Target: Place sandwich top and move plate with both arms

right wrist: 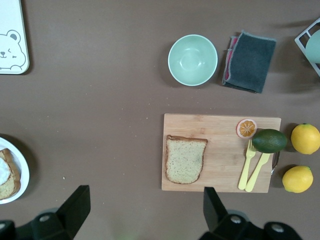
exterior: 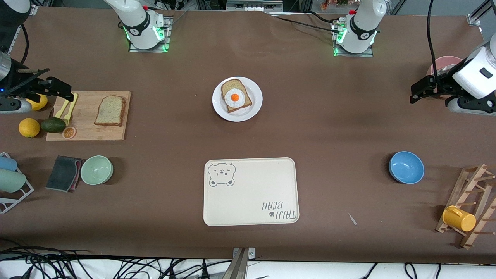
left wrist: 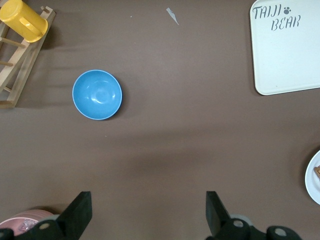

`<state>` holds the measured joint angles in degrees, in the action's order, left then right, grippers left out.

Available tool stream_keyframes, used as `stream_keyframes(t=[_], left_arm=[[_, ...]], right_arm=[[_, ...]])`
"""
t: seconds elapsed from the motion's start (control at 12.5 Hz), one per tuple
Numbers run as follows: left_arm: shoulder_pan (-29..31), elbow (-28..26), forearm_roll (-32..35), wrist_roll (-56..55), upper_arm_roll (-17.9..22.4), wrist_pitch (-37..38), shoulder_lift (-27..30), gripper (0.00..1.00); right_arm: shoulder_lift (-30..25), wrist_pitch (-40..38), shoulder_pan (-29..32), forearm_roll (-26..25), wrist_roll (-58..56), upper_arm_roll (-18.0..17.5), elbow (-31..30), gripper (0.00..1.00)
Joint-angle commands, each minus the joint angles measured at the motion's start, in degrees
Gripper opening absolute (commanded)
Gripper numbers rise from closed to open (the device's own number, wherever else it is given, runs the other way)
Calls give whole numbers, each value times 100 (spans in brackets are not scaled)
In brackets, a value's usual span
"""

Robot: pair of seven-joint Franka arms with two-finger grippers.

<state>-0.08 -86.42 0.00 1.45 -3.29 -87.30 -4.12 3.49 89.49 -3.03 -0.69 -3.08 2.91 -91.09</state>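
Tray (exterior: 251,192) nearest; sandwich top (right wrist: 185,159) beside wide-open right tool (right wrist: 145,212); left tool (left wrist: 149,212) wide

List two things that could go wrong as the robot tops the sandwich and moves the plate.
1. The sandwich top shares the cutting board with a yellow fork and knife; the open right end effector might knock them.
2. The fried egg looks domed, so bread laid on it might slide when the plate is carried.
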Motion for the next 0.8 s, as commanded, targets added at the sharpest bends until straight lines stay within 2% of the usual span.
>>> stream_keyframes(t=[0.0, 0.4, 0.72], left_arm=[[60, -59, -36, 75, -40, 56, 113, 100], [60, -59, -36, 75, -40, 56, 113, 100], [60, -59, -36, 92, -40, 56, 104, 100]], right_arm=[[-24, -45, -49, -97, 26, -10, -84, 100], [29, 69, -49, -36, 44, -1, -594, 100], [-24, 1059, -40, -36, 44, -1, -1488, 100]])
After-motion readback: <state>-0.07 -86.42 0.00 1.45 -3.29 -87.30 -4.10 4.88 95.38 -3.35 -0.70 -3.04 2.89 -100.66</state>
